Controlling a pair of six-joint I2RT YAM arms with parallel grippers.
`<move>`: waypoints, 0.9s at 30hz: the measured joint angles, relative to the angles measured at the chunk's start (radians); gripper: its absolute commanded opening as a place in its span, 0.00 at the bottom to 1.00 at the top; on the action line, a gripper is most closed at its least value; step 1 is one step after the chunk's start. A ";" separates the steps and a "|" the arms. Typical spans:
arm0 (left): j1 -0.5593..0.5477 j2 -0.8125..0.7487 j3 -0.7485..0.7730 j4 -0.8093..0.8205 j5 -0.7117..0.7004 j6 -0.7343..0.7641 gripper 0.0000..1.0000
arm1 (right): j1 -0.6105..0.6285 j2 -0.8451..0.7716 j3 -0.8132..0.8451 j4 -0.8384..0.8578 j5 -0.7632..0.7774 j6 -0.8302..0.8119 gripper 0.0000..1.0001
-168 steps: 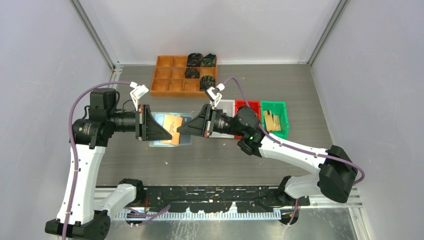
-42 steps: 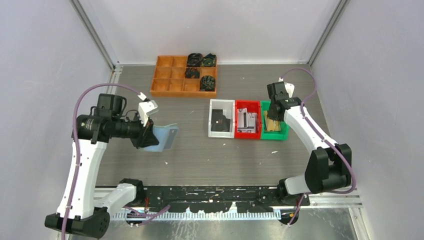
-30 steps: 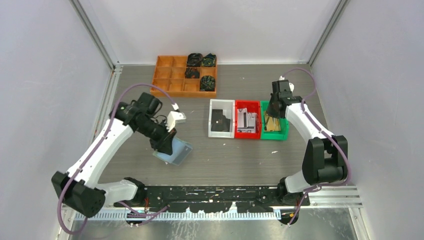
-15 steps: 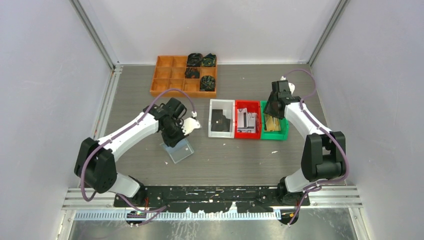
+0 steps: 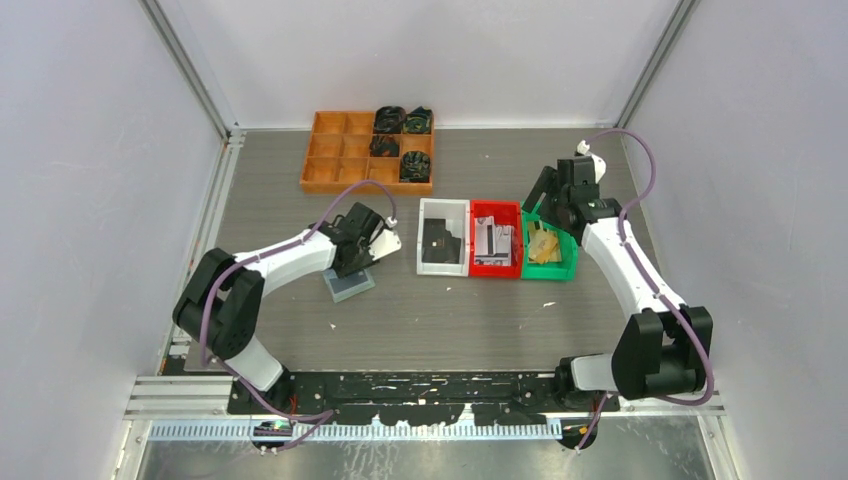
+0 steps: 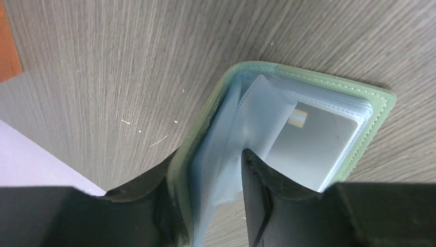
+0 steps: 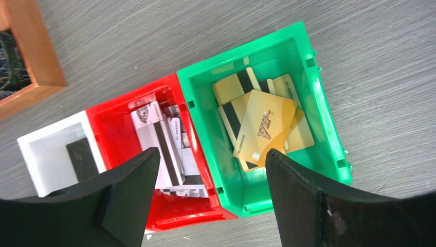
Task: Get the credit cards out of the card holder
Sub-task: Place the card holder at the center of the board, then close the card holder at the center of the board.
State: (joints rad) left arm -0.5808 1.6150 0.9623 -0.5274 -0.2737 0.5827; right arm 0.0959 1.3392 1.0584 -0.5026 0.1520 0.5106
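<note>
The left gripper (image 6: 208,154), jaws partly apart, straddles the far edge of the card holder (image 6: 257,98), which lies open on the tabletop (image 6: 128,62), and seems to pinch nothing firmly. The holder looks soft and floppy and its sleeves slick, so the stiff grey credit card (image 6: 313,149), half covered by a sleeve, is best taken by its edge. Rightward stand a white bin (image 5: 443,202), a red bin (image 5: 496,204) and a green bin (image 7: 331,134) of gold credit cards (image 7: 265,126), under the wide-open, empty right gripper (image 7: 212,154).
</note>
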 measured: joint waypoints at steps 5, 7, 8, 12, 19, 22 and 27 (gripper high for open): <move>-0.004 -0.001 0.003 -0.001 -0.001 -0.054 0.52 | 0.000 -0.021 0.000 0.000 -0.037 0.018 0.85; -0.012 -0.008 0.008 -0.021 0.008 -0.089 0.53 | 0.000 -0.021 0.000 0.000 -0.053 0.024 0.86; -0.018 -0.014 0.010 -0.031 0.015 -0.108 0.53 | 0.000 -0.021 0.000 -0.001 -0.060 0.026 0.86; -0.056 -0.066 0.011 -0.084 0.052 -0.187 0.55 | 0.000 -0.026 0.000 -0.001 -0.086 0.035 0.88; -0.106 -0.177 0.010 -0.172 0.135 -0.299 0.55 | 0.000 -0.039 0.000 0.000 -0.117 0.049 0.90; -0.106 -0.204 -0.004 -0.184 0.176 -0.320 0.55 | 0.000 -0.039 0.000 0.000 -0.126 0.057 0.90; -0.106 -0.222 -0.040 -0.190 0.230 -0.336 0.55 | 0.000 -0.050 0.000 0.002 -0.156 0.068 0.89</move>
State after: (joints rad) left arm -0.6872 1.3933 0.9226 -0.7170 -0.0441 0.2466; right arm 0.0959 1.2888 1.0584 -0.5011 -0.0044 0.5789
